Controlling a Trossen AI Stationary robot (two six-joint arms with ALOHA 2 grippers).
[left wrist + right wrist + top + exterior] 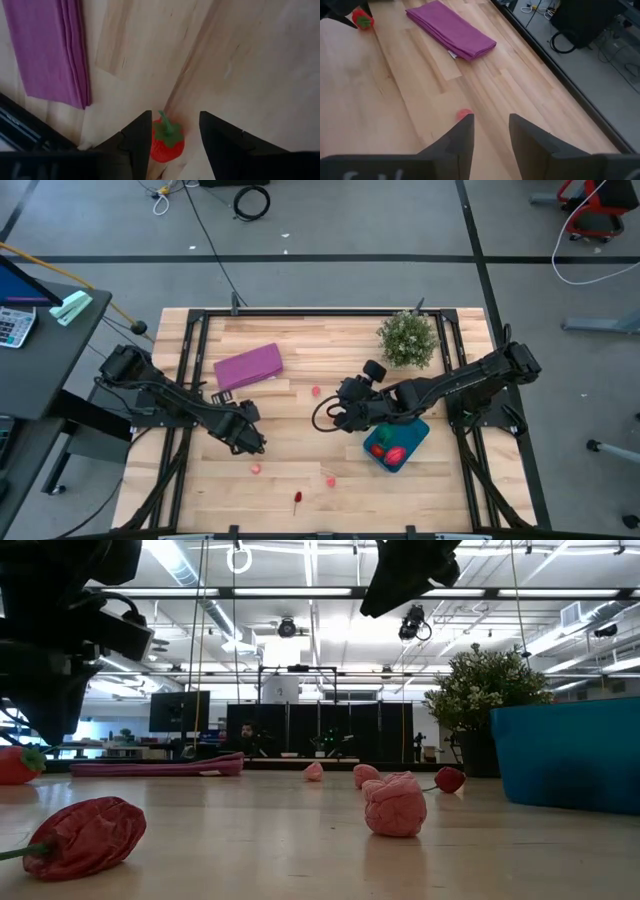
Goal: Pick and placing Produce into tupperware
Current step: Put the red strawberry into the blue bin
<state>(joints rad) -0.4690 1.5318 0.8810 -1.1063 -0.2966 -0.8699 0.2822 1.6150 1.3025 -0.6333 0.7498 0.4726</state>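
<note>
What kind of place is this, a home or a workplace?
Most likely a workplace, probably a robotics lab. The wooden table stands on a grey floor crossed by loose cables, rows of ceiling strip lights run overhead in a large open hall, and an office chair stands nearby.

Table: we are seeing a wooden table (300, 440).
Lying on it: teal tupperware (412, 443), purple cloth (248, 366), potted plant (408, 338), scattered toy produce (257, 469).

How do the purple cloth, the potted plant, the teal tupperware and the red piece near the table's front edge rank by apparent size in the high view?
1. Purple cloth, potted plant and teal tupperware: too close to rank, and the right arm covers part of the tupperware.
2. Red piece near the front edge: clearly smallest.
</note>
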